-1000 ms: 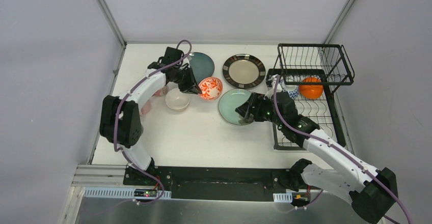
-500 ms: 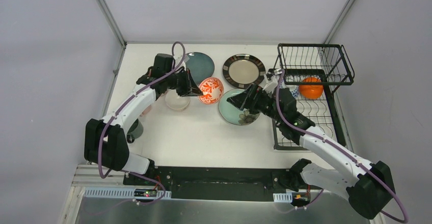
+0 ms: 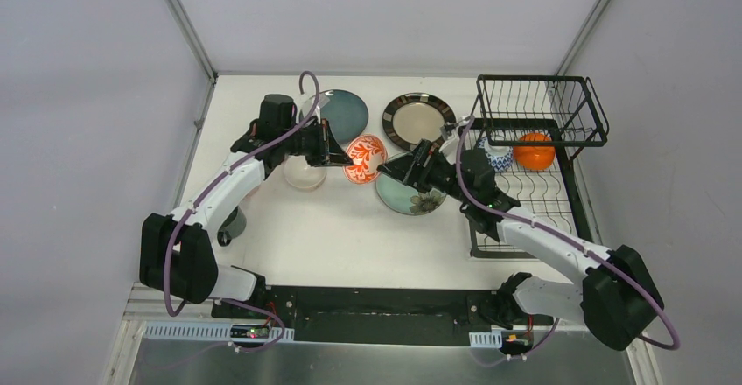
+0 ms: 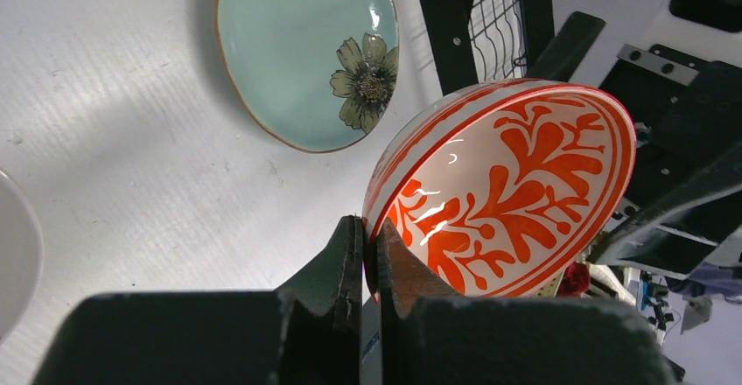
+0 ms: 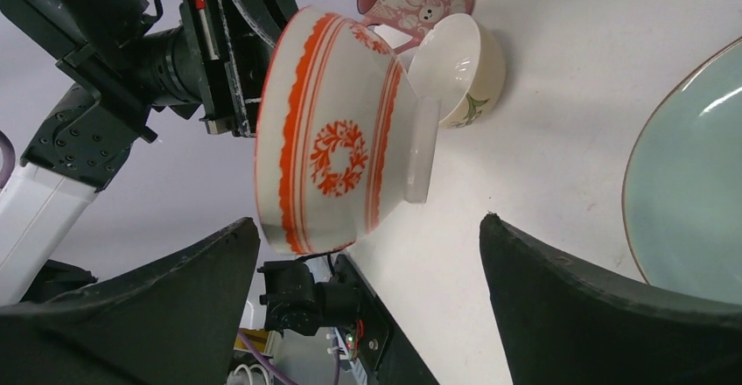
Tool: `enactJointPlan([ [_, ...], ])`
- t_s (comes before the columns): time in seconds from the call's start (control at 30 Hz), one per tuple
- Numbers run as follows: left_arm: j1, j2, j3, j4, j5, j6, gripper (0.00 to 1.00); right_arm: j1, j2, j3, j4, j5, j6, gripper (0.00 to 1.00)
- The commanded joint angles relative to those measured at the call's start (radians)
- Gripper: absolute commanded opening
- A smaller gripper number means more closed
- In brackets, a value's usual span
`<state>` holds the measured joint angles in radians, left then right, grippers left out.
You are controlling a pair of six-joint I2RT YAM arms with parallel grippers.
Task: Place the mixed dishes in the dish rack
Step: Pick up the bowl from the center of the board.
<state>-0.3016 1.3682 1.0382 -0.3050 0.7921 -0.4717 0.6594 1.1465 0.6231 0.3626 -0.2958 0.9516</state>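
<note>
Where grey walls (image 3: 394,17) meet, a white table (image 3: 350,227) holds plates (image 3: 418,122).

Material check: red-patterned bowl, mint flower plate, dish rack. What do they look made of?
The red-patterned bowl is likely glazed ceramic, glossy: sharp highlights on the painted inside, thick plain foot ring. The mint flower plate is probably glazed ceramic too: smooth sheen, brownish rim edge. The dish rack is thin black wire, presumably coated metal; the coating type cannot be told.

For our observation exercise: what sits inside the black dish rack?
An orange bowl and a blue-patterned bowl sit on the lower tray. The right arm covers the tray's left edge.
</note>
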Motion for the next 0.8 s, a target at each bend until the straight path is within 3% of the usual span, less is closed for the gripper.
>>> enactJointPlan([
  [0.0,-0.007,-0.019,0.013,0.095,0.111,-0.012,0.00,-0.004,0.038,0.022,0.137,-0.051,0.027,0.97],
  [0.4,-0.008,-0.016,-0.009,0.116,0.155,-0.045,0.00,-0.022,0.117,0.015,0.213,-0.065,0.063,0.89],
  [0.63,-0.009,-0.023,-0.027,0.129,0.156,-0.054,0.00,-0.043,0.167,0.007,0.290,-0.100,0.129,0.79],
  [0.77,-0.010,-0.018,-0.024,0.129,0.157,-0.060,0.00,-0.043,0.198,0.013,0.300,-0.124,0.161,0.80],
])
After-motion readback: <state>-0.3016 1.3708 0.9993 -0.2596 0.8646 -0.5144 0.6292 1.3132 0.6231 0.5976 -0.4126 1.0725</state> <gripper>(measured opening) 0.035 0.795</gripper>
